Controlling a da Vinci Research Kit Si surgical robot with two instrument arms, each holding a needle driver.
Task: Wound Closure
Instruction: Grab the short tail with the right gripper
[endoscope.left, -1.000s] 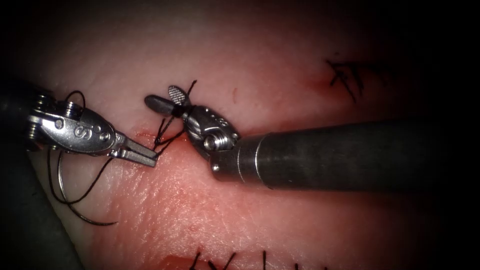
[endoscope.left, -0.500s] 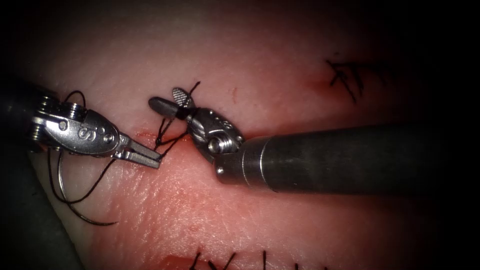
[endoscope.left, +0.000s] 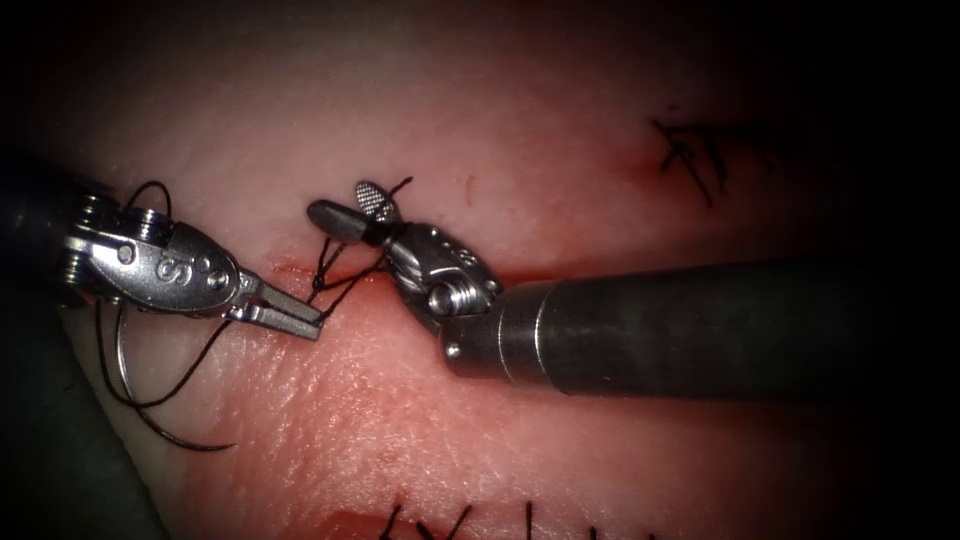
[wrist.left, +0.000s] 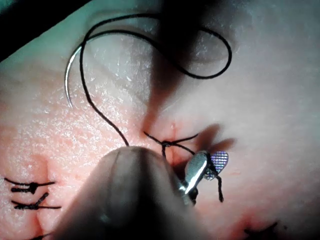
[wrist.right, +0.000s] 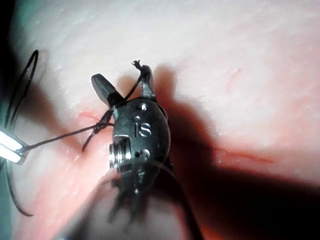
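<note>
- The needle (endoscope.left: 125, 365) lies loose on the tissue (endoscope.left: 480, 440) well to the left of the cut (endoscope.left: 300, 268), not in the tissue and in neither tool; the left wrist view shows its curve (wrist.left: 70, 80) resting flat.
- The thread (endoscope.left: 160, 395) trails from it in a slack loop up to a knot (wrist.left: 165, 145) sitting at the cut.
- The left tool (endoscope.left: 300, 318) has its jaws closed on one strand just left of the knot.
- The right tool (endoscope.left: 360, 205) has its jaws spread in a V with the short tail of thread running between them near the hinge (gripping nothing, as far as the right wrist view (wrist.right: 125, 82) tells).
- Across the last second the right tool has slid a little to the right while the left stayed put.
- Judged from this, the stitch is at the knot stage, with the tail sitting in the right tool's open jaws.
- Any next move calls for the left's strand kept taut and the knot itself kept clear of those jaws.
- Finished stitches (endoscope.left: 690, 150) lie further right.
</note>
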